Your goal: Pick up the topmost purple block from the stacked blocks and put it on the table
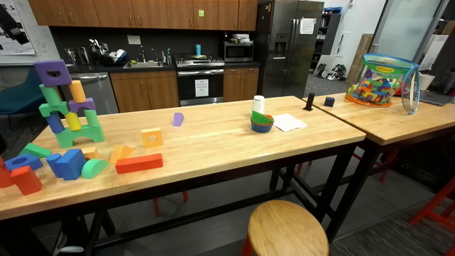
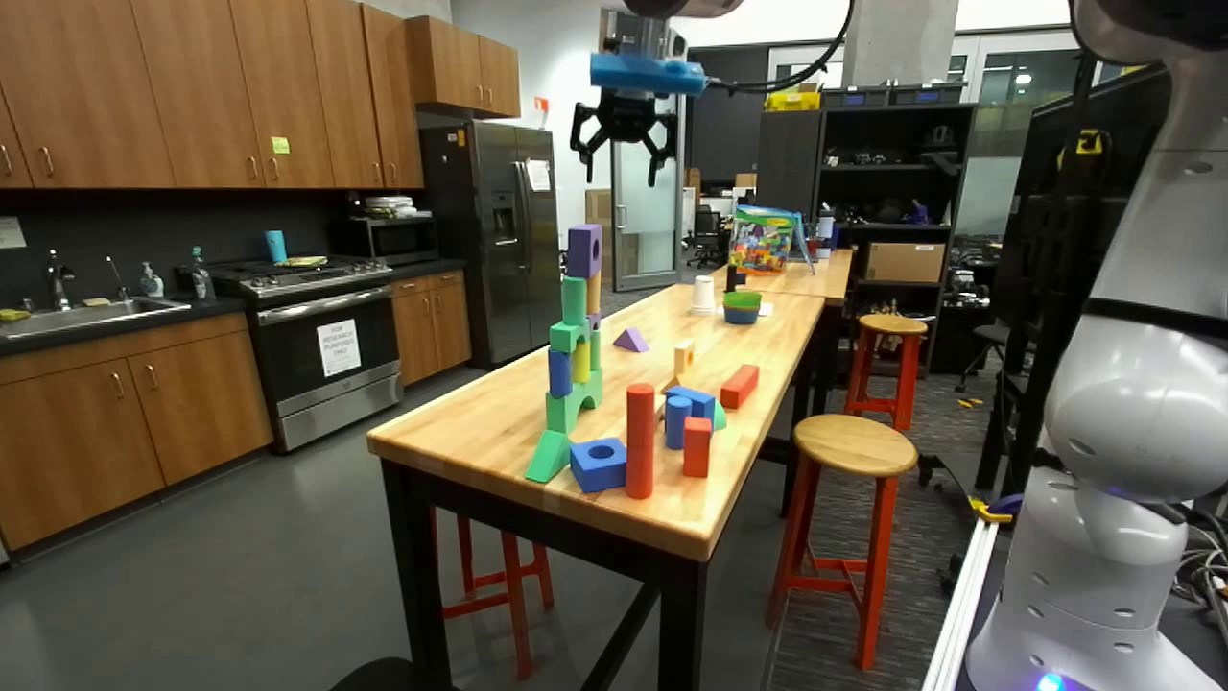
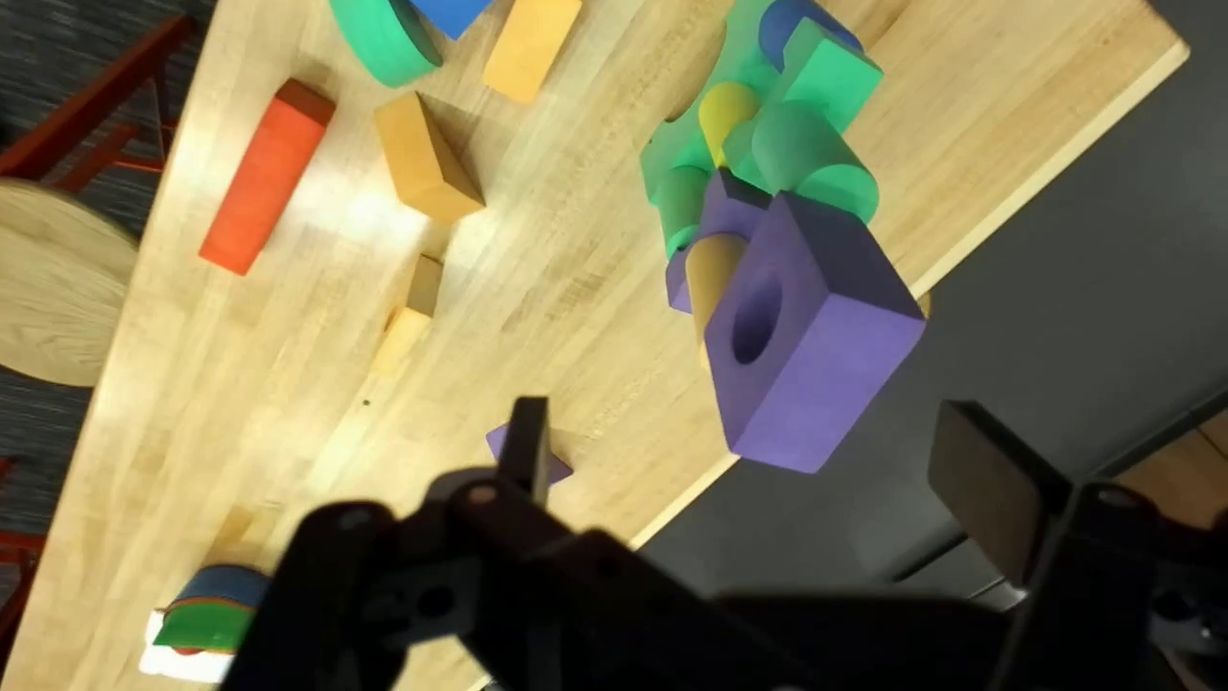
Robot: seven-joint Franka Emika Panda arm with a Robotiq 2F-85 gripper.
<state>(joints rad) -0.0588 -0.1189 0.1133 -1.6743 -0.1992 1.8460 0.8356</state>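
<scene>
Empty and spread wide, the tool (image 2: pixel 622 180) is held higher than the purple block (image 2: pixel 581 251) and apart from it. That block is perched atop the stacked blocks (image 2: pixel 568 336), seemingly borne mostly by a green cylinder (image 1: pixel 51 95). If it were brushed sideways by a misaligned descent, or lifted unevenly, the stacked blocks could be toppled and scattered over the tabletop (image 2: pixel 489 422).
</scene>
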